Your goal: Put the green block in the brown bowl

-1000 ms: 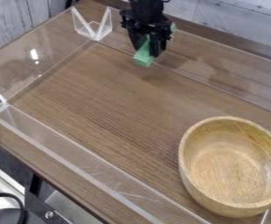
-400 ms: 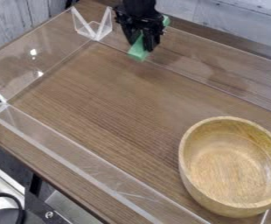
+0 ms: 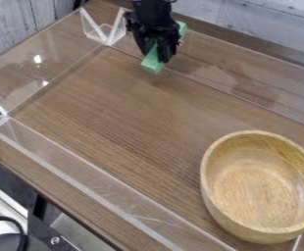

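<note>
The green block (image 3: 155,64) is a small bright green bar at the far end of the wooden table, near the top middle of the view. My black gripper (image 3: 156,53) comes down on it from above. Its fingers stand on either side of the block's upper part and are shut on it. The block's lower end sticks out below the fingertips, just over the tabletop. The brown bowl (image 3: 215,191), large, round and wooden, sits empty at the near right corner, well away from the gripper.
A low clear acrylic wall (image 3: 37,147) runs around the wooden tabletop. A clear folded stand (image 3: 102,29) rises at the far left, just left of the gripper. Open wood surface lies between the gripper and the bowl.
</note>
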### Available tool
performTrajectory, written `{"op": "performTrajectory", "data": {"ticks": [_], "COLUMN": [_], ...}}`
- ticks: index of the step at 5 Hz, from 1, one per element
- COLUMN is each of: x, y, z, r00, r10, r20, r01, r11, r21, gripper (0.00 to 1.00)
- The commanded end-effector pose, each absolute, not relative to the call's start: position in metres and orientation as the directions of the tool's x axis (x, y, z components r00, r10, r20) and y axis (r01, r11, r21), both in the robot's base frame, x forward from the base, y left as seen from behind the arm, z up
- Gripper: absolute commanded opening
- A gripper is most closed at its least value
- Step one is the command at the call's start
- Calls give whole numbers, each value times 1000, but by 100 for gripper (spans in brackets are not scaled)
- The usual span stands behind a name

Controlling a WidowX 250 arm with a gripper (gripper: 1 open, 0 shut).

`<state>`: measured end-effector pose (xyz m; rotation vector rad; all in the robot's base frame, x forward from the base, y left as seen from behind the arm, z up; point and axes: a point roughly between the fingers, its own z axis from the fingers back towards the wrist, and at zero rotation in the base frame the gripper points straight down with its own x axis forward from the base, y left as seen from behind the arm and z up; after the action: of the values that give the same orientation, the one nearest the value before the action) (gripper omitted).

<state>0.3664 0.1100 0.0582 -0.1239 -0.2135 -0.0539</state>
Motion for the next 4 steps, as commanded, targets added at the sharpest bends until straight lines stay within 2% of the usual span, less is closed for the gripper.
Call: {"op": "performTrajectory", "data": {"ticks": [1, 2, 4], "x": [375, 375, 375], "y": [116, 116, 115], "z": [91, 87, 118], "r00": [948, 948, 936], "r10": [-55, -59, -57], "r20": [313, 314, 347], "r01": [80, 85, 91], "r11": [994, 994, 993], "r21": [-70, -71, -81], "gripper": [0, 0, 0]}}
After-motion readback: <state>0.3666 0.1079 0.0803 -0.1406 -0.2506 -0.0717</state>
